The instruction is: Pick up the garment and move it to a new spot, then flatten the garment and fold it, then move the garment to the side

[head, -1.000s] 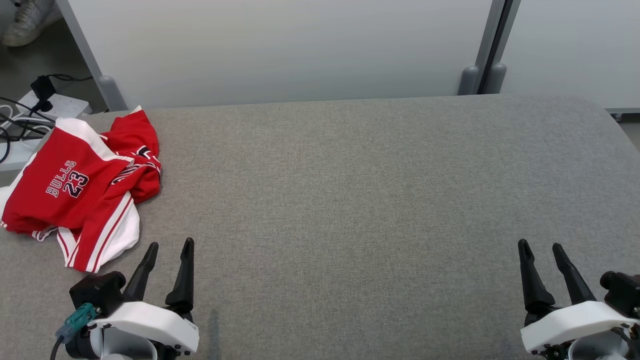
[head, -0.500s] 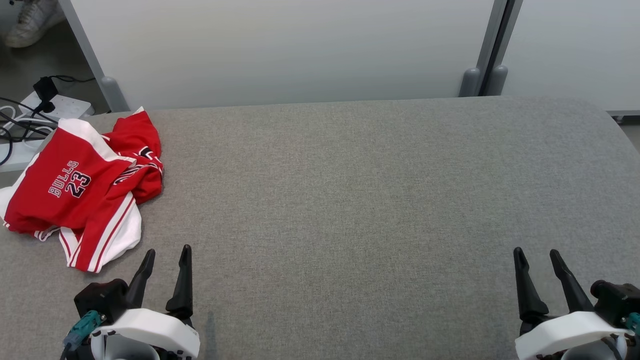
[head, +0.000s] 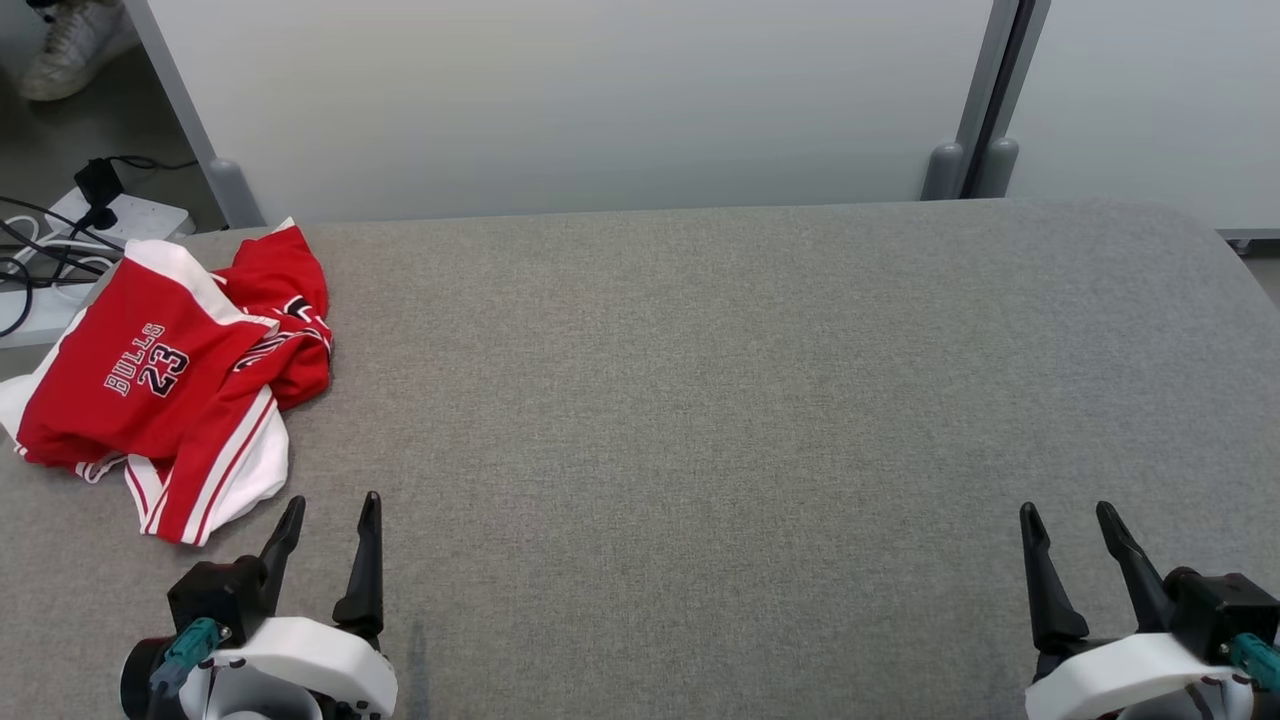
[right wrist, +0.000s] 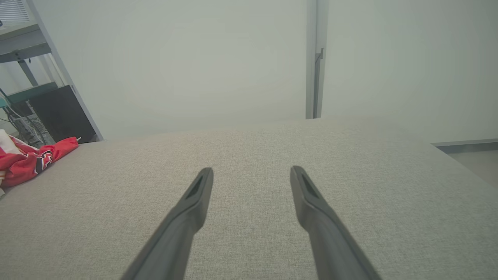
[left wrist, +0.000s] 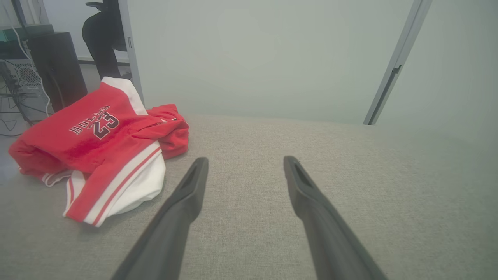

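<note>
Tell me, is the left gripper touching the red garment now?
Apart. In the left wrist view, bare grey surface shows between the open left gripper and the garment.

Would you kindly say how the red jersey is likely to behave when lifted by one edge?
Probably floppy: the jersey lies crumpled in soft folds, so it should drape and unfurl rather than hold shape. Likely light, since the fabric looks thin. Its layers overlap, so a pinch may catch only one.
</note>
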`<state>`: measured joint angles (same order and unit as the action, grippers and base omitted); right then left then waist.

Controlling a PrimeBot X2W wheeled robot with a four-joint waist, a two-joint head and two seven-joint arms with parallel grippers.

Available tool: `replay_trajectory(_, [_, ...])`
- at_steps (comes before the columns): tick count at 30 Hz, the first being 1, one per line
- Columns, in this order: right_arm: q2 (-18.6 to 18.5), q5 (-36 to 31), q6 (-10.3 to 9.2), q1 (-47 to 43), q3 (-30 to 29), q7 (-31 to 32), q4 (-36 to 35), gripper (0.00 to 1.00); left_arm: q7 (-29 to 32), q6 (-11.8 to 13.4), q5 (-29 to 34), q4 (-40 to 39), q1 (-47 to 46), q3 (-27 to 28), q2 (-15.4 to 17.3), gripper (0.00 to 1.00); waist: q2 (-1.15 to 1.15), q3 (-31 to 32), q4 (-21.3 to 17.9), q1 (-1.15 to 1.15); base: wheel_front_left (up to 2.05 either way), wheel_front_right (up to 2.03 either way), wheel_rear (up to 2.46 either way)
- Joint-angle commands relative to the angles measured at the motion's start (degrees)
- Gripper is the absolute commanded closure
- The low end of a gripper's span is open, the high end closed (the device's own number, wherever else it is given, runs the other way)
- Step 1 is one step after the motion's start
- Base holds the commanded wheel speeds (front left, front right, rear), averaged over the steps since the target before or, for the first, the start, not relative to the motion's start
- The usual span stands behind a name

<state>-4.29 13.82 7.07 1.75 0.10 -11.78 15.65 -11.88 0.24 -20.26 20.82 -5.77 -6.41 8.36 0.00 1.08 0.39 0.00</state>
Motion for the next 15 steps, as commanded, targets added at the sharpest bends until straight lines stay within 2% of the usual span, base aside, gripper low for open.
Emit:
replay_trajectory(1, [-1.09, -2.0, 0.38, 1.13, 1.17, -1.22, -1.19, 0.0, -1.09, 0.23, 1.83, -0.55, -3.62, 1.84, 1.15, 0.0, 0.0, 0.07, 0.05, 0.0, 0.0, 0.0, 0.0])
replay_trajectory(15, [-0.95, -6.34, 0.42, 0.79, 1.32, -3.22, -1.07, 0.0, -3.12, 0.12, 6.1, 3.91, -5.1, 2.42, 0.81, 0.0, 0.0, 0.25, 0.6, 0.0, 0.0, 0.0, 0.0])
